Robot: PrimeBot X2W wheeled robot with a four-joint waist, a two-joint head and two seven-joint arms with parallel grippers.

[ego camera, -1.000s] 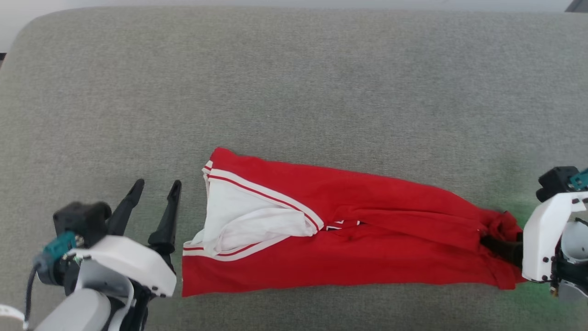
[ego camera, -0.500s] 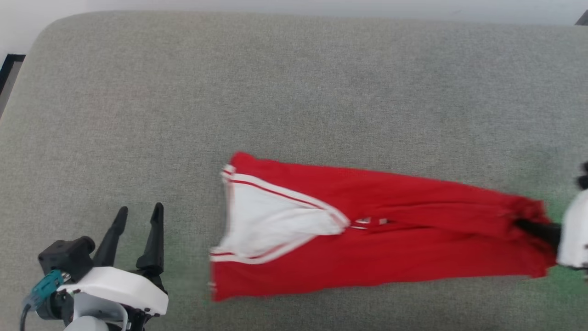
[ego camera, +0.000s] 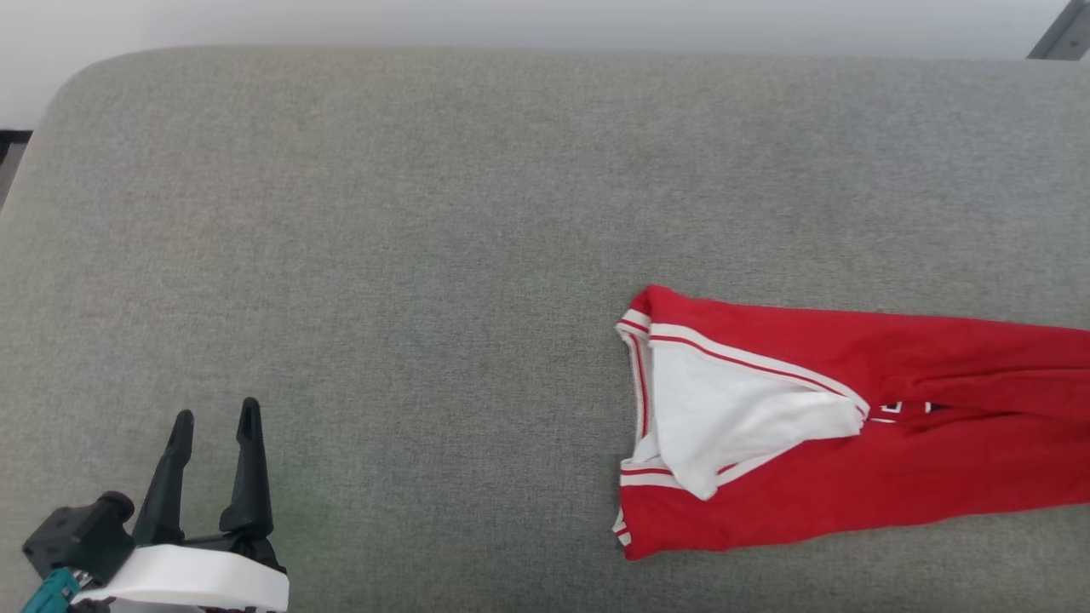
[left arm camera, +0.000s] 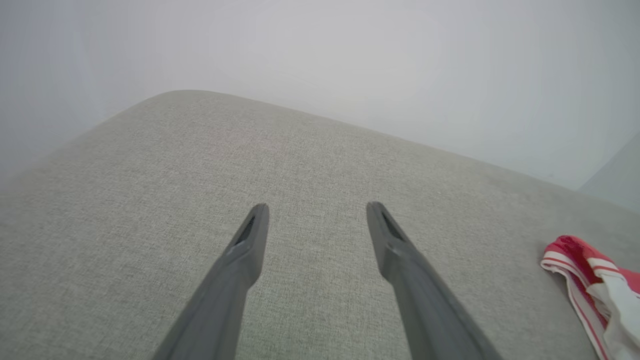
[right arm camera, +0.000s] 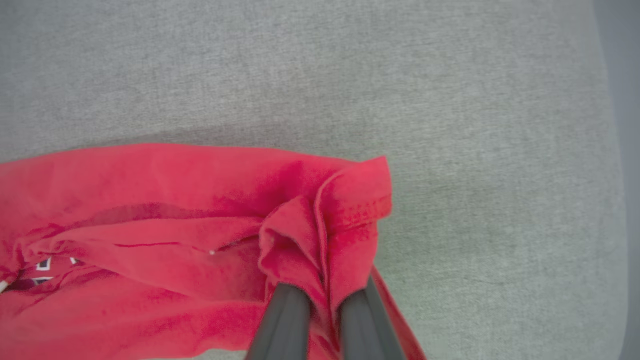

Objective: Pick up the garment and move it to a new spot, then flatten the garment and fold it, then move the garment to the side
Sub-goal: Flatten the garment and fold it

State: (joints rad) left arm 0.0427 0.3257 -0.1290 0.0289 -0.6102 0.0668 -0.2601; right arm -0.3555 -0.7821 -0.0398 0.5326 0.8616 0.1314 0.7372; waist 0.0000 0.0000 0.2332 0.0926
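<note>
The garment (ego camera: 851, 451), a red jersey folded into a long strip with a white sleeve and red-white striped trim at its left end, lies at the right of the grey cushion (ego camera: 426, 255) and runs off the right edge of the head view. A sliver of its lettering shows in a fold. In the right wrist view my right gripper (right arm camera: 322, 300) is shut on a bunched red hem of the garment (right arm camera: 320, 235). My left gripper (ego camera: 213, 421) stands open at the lower left, far from the cloth; its fingers (left arm camera: 250, 240) hover over bare cushion, the garment's striped corner (left arm camera: 575, 260) off to the right.
The grey fabric surface has a rounded far-left corner (ego camera: 77, 77), with a pale wall behind it. In the right wrist view the surface's edge (right arm camera: 617, 150) runs down the right side. Bare fabric lies between my left gripper and the garment.
The garment has slid to the right across the cushion, dragged by its hem in my right gripper, which has left the head view. The head view has also shifted.
</note>
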